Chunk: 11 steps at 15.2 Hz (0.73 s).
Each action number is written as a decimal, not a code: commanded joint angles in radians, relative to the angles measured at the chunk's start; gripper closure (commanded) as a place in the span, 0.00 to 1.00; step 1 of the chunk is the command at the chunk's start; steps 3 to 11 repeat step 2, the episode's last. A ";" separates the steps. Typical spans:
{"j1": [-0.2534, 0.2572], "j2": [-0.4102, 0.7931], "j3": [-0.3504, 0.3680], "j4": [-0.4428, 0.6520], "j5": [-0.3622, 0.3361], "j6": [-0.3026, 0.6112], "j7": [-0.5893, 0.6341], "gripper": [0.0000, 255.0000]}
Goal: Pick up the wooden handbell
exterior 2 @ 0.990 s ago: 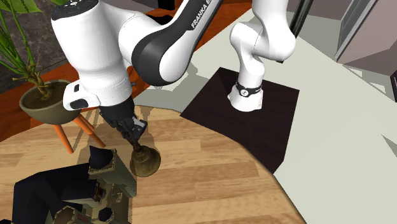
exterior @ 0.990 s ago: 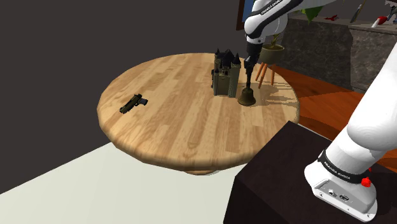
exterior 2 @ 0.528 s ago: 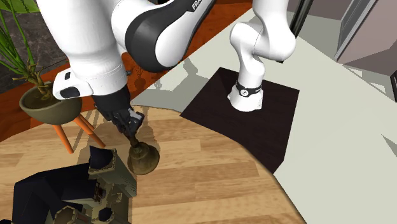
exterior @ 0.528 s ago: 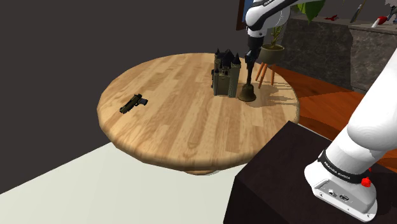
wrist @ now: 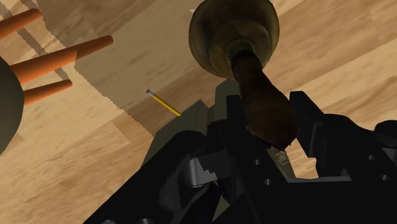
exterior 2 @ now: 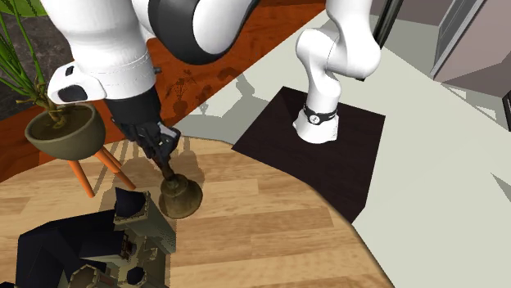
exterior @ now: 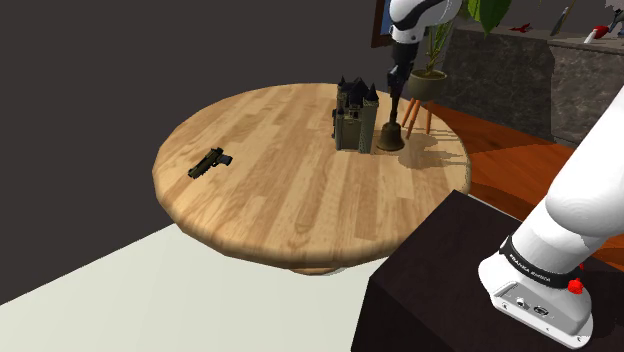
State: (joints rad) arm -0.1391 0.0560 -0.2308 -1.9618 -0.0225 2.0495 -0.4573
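Gripper (exterior 2: 166,159) clamped on dark handle of handbell (exterior 2: 180,198), bell mouth down, just beside toy castle (exterior: 353,118) on round wood desk (exterior: 280,195). Small pistol (exterior: 208,162) well apart from castle.

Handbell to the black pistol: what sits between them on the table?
In the shoulder view, the dark toy castle stands right beside the handbell; from there to the pistol the tabletop is bare.

The handbell's (exterior 2: 180,198) handle end hides between the gripper's (exterior 2: 166,160) fingers. The castle model (exterior 2: 70,245), at the bell's eight o'clock, runs off the edge. On the table (exterior: 290,200), a small dark object (exterior: 208,162) is too small to name.
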 commanded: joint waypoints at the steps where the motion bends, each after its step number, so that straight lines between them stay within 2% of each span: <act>1: 0.001 -0.007 0.001 0.009 -0.002 -0.016 0.002 1.00; 11: 0.001 -0.007 0.001 0.009 -0.002 -0.016 0.002 1.00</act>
